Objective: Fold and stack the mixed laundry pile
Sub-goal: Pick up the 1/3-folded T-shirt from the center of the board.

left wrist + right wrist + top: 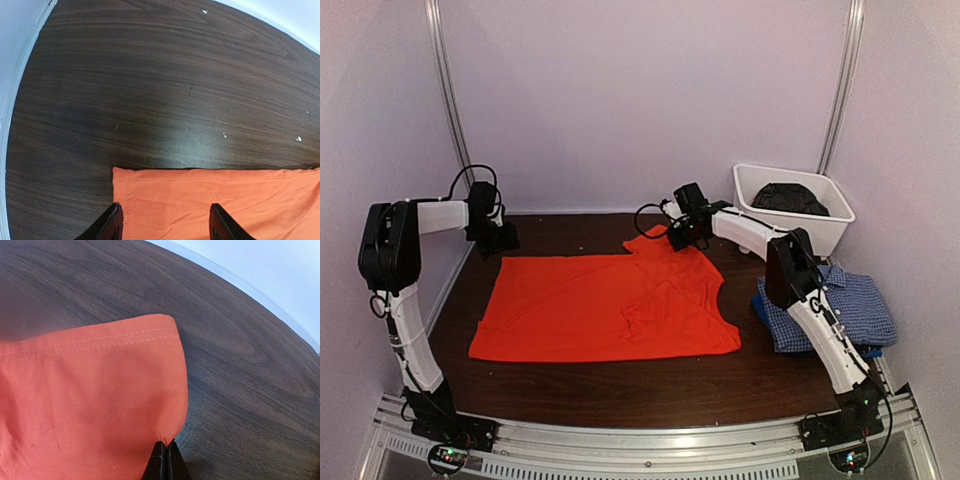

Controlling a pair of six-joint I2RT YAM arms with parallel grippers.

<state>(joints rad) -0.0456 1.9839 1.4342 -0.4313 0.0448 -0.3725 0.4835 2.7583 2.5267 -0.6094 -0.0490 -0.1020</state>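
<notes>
An orange T-shirt (610, 305) lies spread flat on the dark table. My right gripper (165, 446) is shut on the edge of its sleeve (100, 390), at the shirt's far right (660, 240), and the cloth bunches at the fingertips. My left gripper (166, 212) stands open over the shirt's far left corner (150, 195), one finger on each side of the hem, with nothing pinched. A folded blue-and-white check shirt (835, 305) rests at the right, partly behind the right arm. A black piece (788, 198) lies in the tub.
The white plastic tub (830, 225) stands at the back right against the wall. Metal frame posts (445, 90) rise at both back corners. Bare dark wood (160, 85) stretches beyond the shirt's far edge to the wall.
</notes>
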